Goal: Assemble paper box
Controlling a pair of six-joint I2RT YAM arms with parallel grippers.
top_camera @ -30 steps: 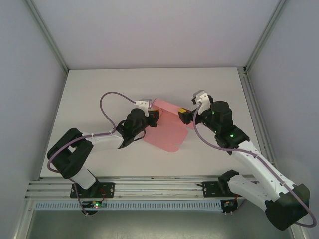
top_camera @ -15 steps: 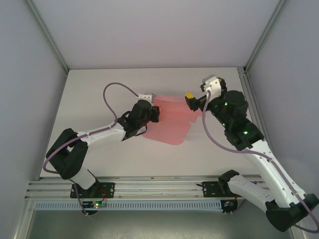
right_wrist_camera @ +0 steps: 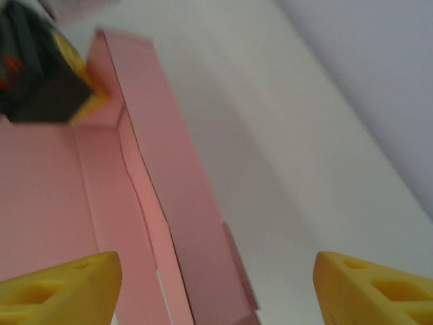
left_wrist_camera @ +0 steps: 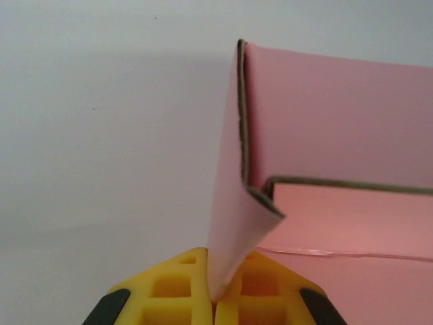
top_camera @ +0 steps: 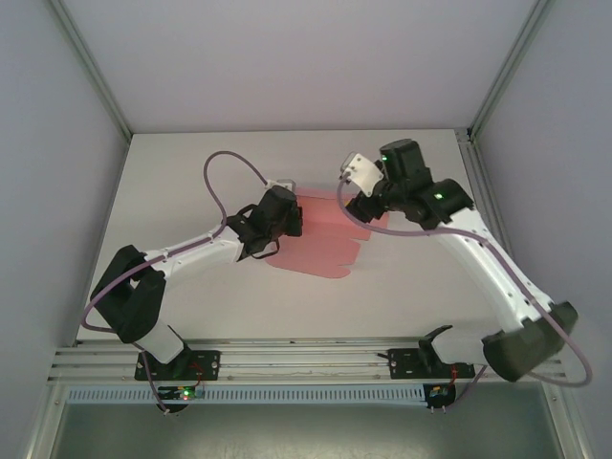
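I see the paper box (top_camera: 320, 244) lying mostly flat near the middle of the tabletop (top_camera: 191, 172), between my two arms. The left gripper (left_wrist_camera: 215, 298) has its jaws pinched tight on a raised pink flap at the sheet's left edge. The right gripper (right_wrist_camera: 216, 291) hangs over the far right part, jaws wide apart, gripping nothing.
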